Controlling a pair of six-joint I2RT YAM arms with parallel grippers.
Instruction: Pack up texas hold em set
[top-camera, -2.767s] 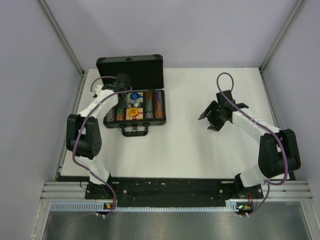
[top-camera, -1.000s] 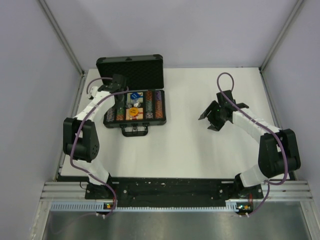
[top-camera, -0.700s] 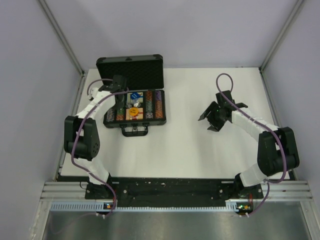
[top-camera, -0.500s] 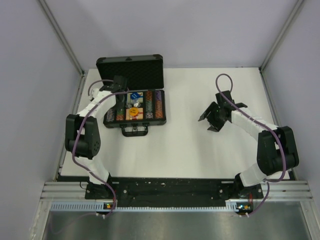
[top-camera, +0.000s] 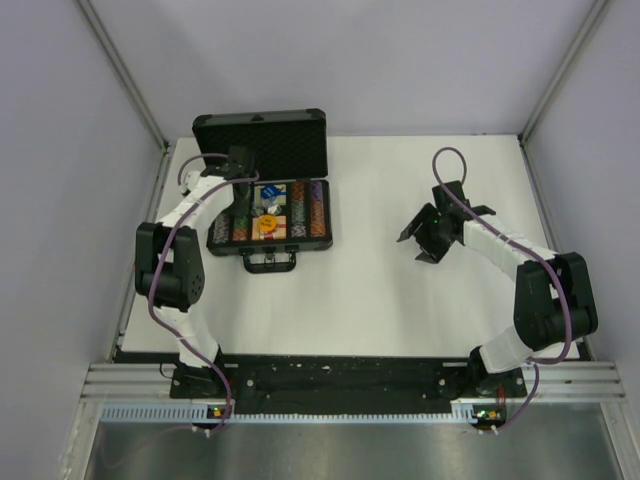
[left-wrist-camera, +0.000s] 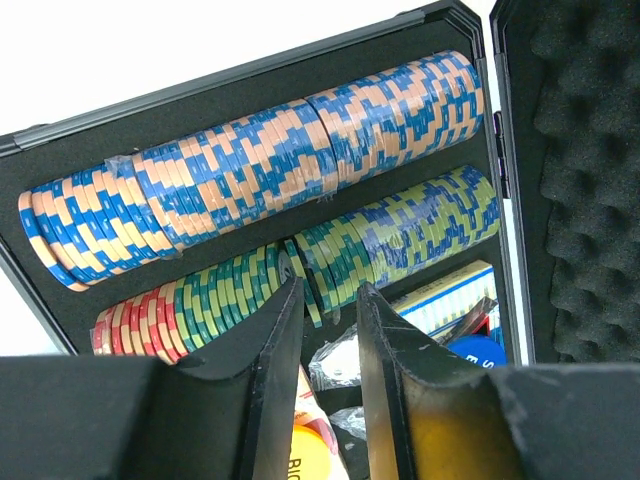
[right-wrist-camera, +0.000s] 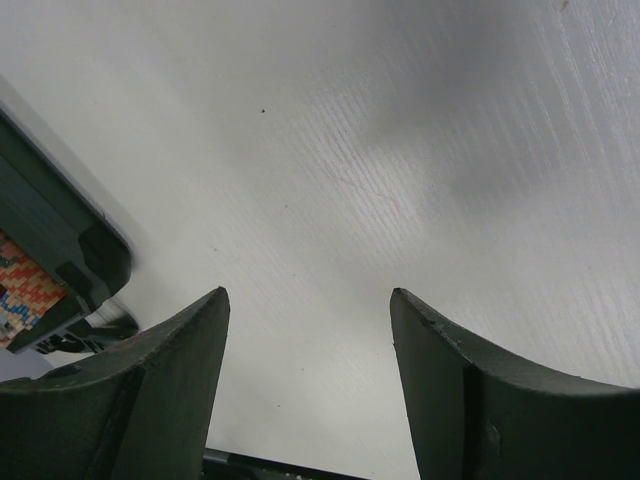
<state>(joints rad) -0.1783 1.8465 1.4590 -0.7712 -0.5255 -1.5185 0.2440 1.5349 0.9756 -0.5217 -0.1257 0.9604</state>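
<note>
top view: left claw (top-camera: 243, 195) sits over the far-left end of the open case (top-camera: 270, 246). it was pinched shut a second ago and isn't now, so i'd guess it just let something go in there. lid (top-camera: 262, 140) is up, closing not done. right claw (top-camera: 416, 246) hasn't budged, wide over bare desk (top-camera: 380, 300), well apart from the case, loads of room.

left wrist: jaws narrowly parted, nothing between them, just above the green chips (left-wrist-camera: 400, 235). blue row (left-wrist-camera: 260, 170) beyond, lid close on the right.

right wrist: wide, empty, case corner at the left edge.
</note>
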